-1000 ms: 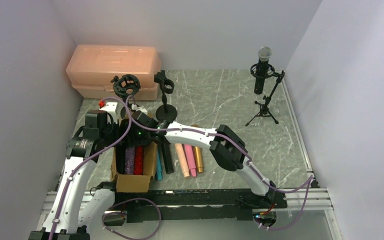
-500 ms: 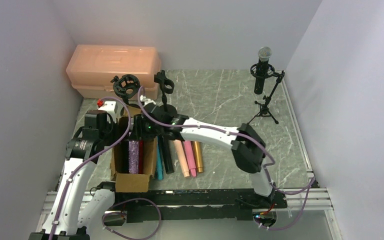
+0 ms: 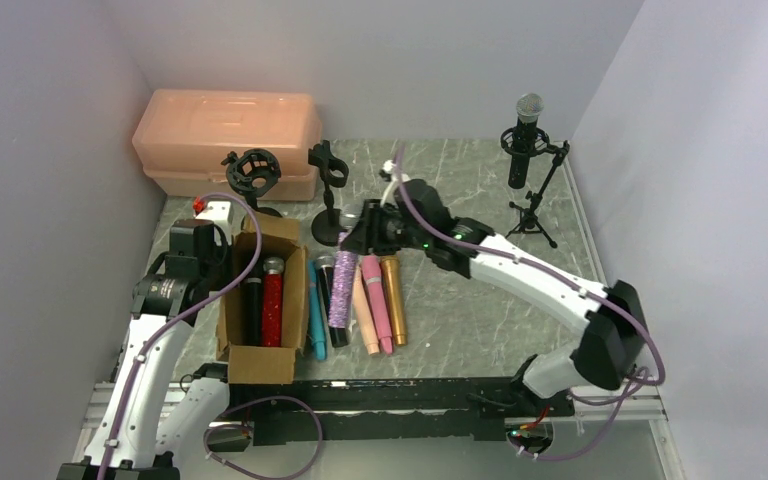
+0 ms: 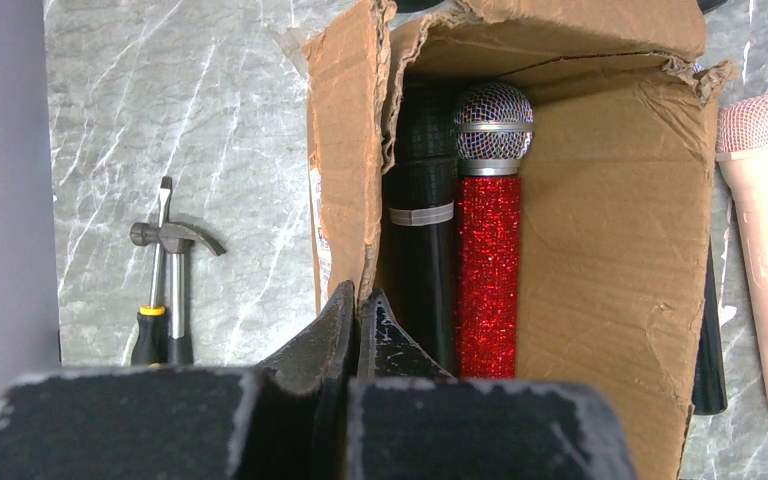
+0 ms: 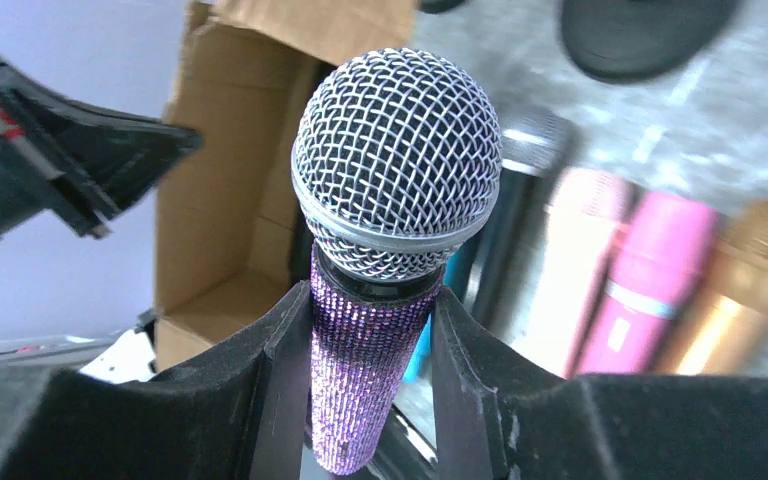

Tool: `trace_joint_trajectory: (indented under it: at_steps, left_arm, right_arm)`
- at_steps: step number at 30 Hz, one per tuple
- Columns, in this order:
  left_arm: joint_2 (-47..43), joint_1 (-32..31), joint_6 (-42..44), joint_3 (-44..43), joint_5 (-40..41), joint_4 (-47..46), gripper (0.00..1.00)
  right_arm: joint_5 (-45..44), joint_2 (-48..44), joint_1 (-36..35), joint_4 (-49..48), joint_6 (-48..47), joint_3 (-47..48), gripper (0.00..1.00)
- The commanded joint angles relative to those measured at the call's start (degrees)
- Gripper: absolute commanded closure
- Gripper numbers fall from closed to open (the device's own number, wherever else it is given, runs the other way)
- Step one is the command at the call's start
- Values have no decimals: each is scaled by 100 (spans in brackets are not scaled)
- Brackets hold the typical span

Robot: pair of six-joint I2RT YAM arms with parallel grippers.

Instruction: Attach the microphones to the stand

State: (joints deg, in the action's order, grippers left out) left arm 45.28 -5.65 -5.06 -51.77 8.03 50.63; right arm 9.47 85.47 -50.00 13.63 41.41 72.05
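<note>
My right gripper [image 3: 358, 240] is shut on the purple glitter microphone [image 3: 341, 290], just below its silver mesh head [image 5: 395, 160]. It holds the mic above the row lying on the table: teal [image 3: 315, 318], black [image 3: 331, 310], peach [image 3: 364, 318], pink [image 3: 377, 305] and gold [image 3: 393, 295]. In its wrist view the fingers [image 5: 280, 370] clamp the purple body [image 5: 370, 330]. A red glitter mic [image 4: 488, 260] and a black mic [image 4: 422, 240] lie in the cardboard box [image 3: 260, 365]. My left gripper [image 4: 360, 300] is shut on the box's left wall. An empty clip stand [image 3: 328, 170] stands behind the row.
A shock-mount stand [image 3: 253, 172] stands by the peach plastic case [image 3: 225, 125]. A tripod stand [image 3: 530, 215] at the back right holds a black microphone [image 3: 525, 140]. A hammer and a screwdriver [image 4: 165, 270] lie left of the box. Walls close in on both sides.
My right gripper lifted the purple glitter microphone out of the box and carried it right, over the row of mics. The left arm has stayed on the box wall.
</note>
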Motion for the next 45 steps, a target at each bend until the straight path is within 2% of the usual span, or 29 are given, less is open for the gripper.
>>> trace_joint_trajectory:
  at_steps: [1, 6, 11, 21, 26, 31, 33, 39, 45]
  left_arm:
    - [-31, -6, 39, -147, 41, -321, 100]
    - [-12, -6, 49, -183, -4, -311, 100]
    - [-19, -6, 58, -200, -43, -316, 100]
    - [-45, -6, 75, -211, -104, -277, 100]
    - [-50, -6, 41, -252, -167, -256, 100]
    - [-52, -7, 31, -264, -165, -251, 100]
    - [-66, -6, 31, -264, -176, -247, 100]
    - [-98, -6, 23, -264, -186, -221, 100]
    - [-104, -6, 11, -296, -172, -212, 100]
  right_arm:
    - [-49, -852, 493, 330, -244, -563, 98]
    - [-269, -1302, 1264, 1105, -544, -1083, 98]
    - [-400, -1216, 1824, 1528, -789, -1371, 99]
    - [-486, -292, 1928, 1031, -775, -1689, 100]
    - [-514, 417, 1917, 869, -852, -1490, 97]
    - [-449, 950, 1893, 752, -862, -1208, 85]
    - [-374, 1091, 1889, 719, -867, -1116, 74]
    - [-62, 1186, 1817, 735, -927, -950, 49]
    - [-42, 780, 1685, 1113, -925, -635, 41]
